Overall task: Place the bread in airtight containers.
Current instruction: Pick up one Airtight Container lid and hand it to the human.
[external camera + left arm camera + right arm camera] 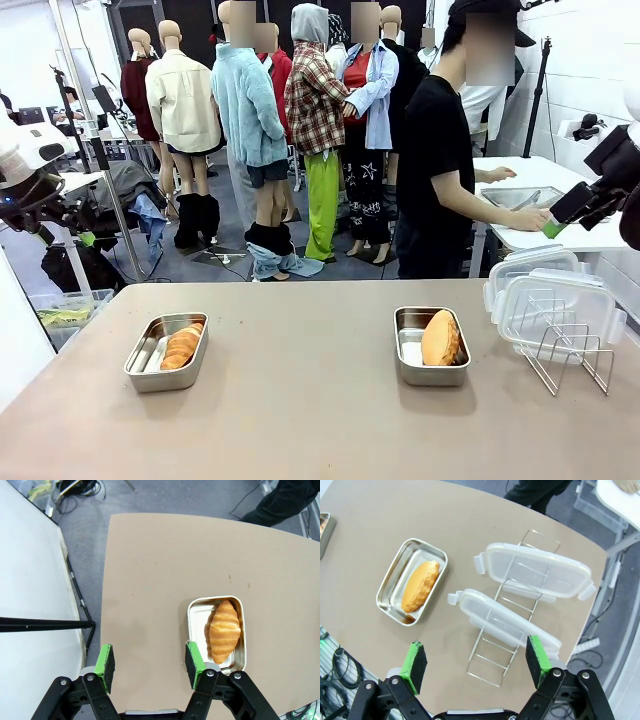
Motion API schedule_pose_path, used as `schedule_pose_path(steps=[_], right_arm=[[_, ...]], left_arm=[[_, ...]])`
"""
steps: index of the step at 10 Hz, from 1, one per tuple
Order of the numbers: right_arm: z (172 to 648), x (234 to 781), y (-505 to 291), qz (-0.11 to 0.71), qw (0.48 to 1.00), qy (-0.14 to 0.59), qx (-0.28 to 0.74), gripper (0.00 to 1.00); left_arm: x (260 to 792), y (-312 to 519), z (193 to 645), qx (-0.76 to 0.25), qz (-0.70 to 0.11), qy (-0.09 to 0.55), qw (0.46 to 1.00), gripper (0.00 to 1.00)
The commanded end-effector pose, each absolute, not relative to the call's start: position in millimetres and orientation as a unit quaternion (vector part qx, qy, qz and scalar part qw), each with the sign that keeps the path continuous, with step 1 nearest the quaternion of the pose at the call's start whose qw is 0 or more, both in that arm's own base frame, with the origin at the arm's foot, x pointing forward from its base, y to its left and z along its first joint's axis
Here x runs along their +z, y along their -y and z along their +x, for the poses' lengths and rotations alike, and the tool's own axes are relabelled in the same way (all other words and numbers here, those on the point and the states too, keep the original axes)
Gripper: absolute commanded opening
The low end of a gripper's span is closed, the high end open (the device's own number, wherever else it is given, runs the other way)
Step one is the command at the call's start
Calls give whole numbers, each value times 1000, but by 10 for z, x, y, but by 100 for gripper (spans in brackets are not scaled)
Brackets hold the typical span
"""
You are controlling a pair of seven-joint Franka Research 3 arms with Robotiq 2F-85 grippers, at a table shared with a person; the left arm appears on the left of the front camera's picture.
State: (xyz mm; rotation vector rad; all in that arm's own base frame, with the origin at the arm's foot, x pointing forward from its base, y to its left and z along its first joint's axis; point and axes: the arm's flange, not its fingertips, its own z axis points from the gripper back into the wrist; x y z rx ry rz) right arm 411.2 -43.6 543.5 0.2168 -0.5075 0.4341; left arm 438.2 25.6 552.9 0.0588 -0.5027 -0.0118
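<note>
Lying: ridged croissant (182,347) in left pan (160,381), smooth orange bun (440,338) in right pan (432,376).

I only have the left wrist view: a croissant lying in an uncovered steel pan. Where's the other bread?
Observer: The bun lies in a second pan toward the robot's right, also uncovered.
Operator: And the lids?
Observer: Two clear lids rest on a wire rack further right of that pan.
Operator: What's the right claw doing?
Observer: The right claw hovers open over the rack, holding nothing.
</note>
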Motion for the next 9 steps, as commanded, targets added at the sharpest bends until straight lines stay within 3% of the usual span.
schedule_pose_path(steps=[1,9], right_arm=[[4131,5399,416,107,940,252,205,98],[4131,5399,416,107,940,252,205,98]], left_arm=[[5540,-256,4373,4,30,250,968,74],[5540,-256,4373,4,30,250,968,74]])
